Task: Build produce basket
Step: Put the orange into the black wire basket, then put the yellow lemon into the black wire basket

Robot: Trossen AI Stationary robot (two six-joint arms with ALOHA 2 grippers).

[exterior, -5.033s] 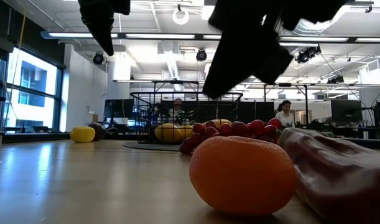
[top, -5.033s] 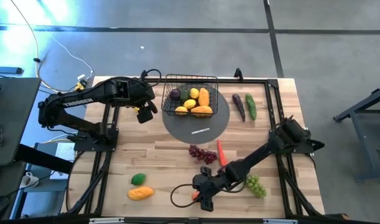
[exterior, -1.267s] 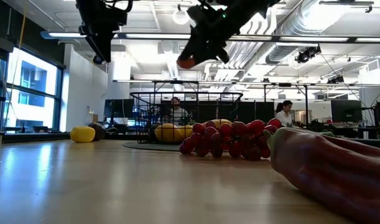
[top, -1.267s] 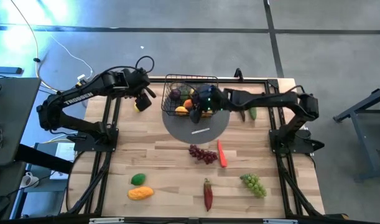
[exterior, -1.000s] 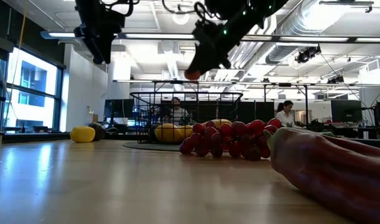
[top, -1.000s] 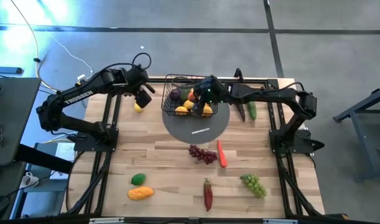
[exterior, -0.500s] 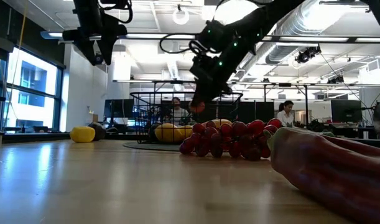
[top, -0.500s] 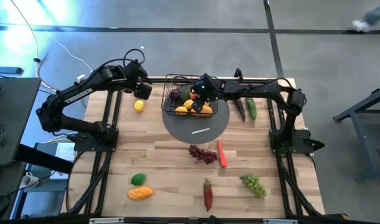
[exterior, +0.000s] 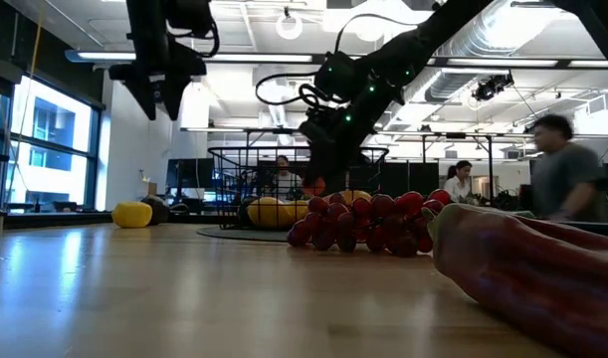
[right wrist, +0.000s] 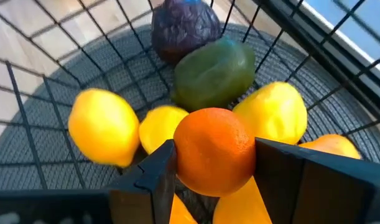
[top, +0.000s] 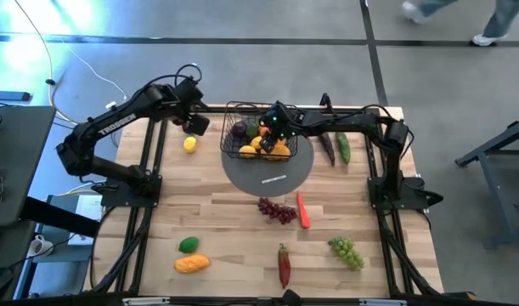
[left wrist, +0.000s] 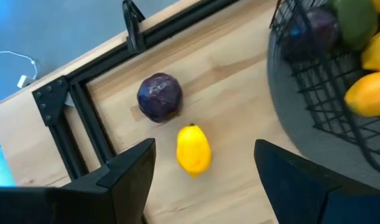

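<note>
The black wire basket (top: 259,130) stands on a grey round mat and holds lemons (right wrist: 104,126), a green fruit (right wrist: 214,73), a purple plum (right wrist: 185,25) and a mango. My right gripper (top: 273,129) is down inside the basket, shut on an orange (right wrist: 214,149). My left gripper (left wrist: 205,155) hangs open over the table's far left part, above a lemon (left wrist: 193,149) and a purple plum (left wrist: 159,98) lying on the wood beside the basket. In the low view that lemon (exterior: 132,214) lies left of the basket (exterior: 284,184). My right gripper pinches the orange between its two fingers (right wrist: 153,177), one on each side of the fruit at its widest part (right wrist: 183,155). The fingers come from above, slanting down into the basket. The orange is held just over the lemons; whether it touches them I cannot tell.
On the near half of the table lie red grapes (top: 277,210), a carrot (top: 302,210), a red pepper (top: 284,265), green grapes (top: 347,252), a mango (top: 192,263) and a green fruit (top: 188,245). An aubergine (top: 326,146) and a cucumber (top: 343,146) lie right of the basket. A person walks in the room behind.
My right gripper has carried the orange from the near part of the table across into the basket, after closing on it. My left gripper has drifted slightly toward the far edge, uncovering the lemon on the table.
</note>
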